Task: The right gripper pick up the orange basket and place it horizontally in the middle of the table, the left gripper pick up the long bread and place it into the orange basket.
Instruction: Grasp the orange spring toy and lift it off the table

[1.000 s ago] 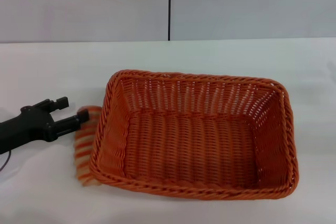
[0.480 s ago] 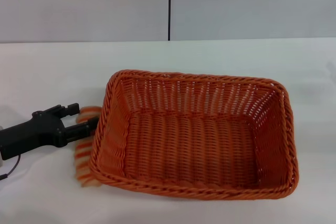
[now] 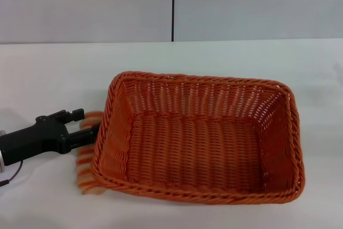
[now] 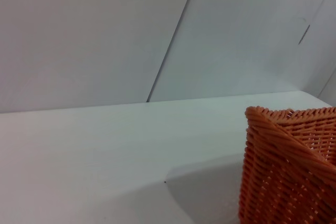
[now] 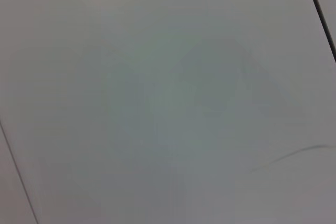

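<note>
Left gripper (image 3: 84, 124) advanced, prongs straddling striped long bread (image 3: 86, 159), beside orange basket (image 3: 198, 138)

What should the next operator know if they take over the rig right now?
Left gripper: open, prongs straddling the far end of the long bread, not yet closed on it.
Right gripper: out of every view; its wrist camera shows only a plain grey surface.
Orange basket: already set down long side across, around the middle of the table, empty.
Long bread: lies on the table right against the basket's left outer wall, partly hidden by the rim.
Done: basket placement.
Left: close on the bread, lift it over the rim, drop it inside. The basket wall is close, so watch the inner prong.
</note>
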Robot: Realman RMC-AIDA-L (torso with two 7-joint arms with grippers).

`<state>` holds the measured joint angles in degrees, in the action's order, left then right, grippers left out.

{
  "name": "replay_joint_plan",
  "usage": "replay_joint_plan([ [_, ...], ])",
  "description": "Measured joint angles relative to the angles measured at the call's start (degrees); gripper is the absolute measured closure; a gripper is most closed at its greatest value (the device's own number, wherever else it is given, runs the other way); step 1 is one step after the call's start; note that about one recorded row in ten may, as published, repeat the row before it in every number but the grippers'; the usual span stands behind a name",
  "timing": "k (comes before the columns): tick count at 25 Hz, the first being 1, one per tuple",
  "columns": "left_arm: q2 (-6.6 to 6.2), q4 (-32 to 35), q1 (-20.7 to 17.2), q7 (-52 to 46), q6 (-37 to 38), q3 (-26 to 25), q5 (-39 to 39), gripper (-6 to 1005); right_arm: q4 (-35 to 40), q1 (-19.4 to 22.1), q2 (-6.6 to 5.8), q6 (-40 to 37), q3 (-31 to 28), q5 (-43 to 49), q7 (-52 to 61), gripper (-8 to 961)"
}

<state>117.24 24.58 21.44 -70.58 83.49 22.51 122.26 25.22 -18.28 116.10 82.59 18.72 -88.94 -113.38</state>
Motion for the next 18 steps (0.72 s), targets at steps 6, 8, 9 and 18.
replay_joint_plan([
  [6,0.00,0.03,0.03,0.00,0.00,0.08,0.00,334,0.00,-0.11,0.00,-0.30,0.00,0.00,0.00,456],
  [8,0.00,0.03,0.05,0.00,-0.04,0.08,0.00,367,0.00,-0.19,0.00,-0.57,0.00,0.00,0.00,456],
  [9,0.03,0.03,0.06,0.04,-0.06,0.08,0.00,384,0.00,-0.24,0.00,-0.74,0.00,0.00,0.00,456],
  [18,0.15,0.03,0.33,0.51,-0.08,0.09,0.00,532,0.00,-0.37,0.00,-1.22,-0.08,0.00,0.00,456],
])
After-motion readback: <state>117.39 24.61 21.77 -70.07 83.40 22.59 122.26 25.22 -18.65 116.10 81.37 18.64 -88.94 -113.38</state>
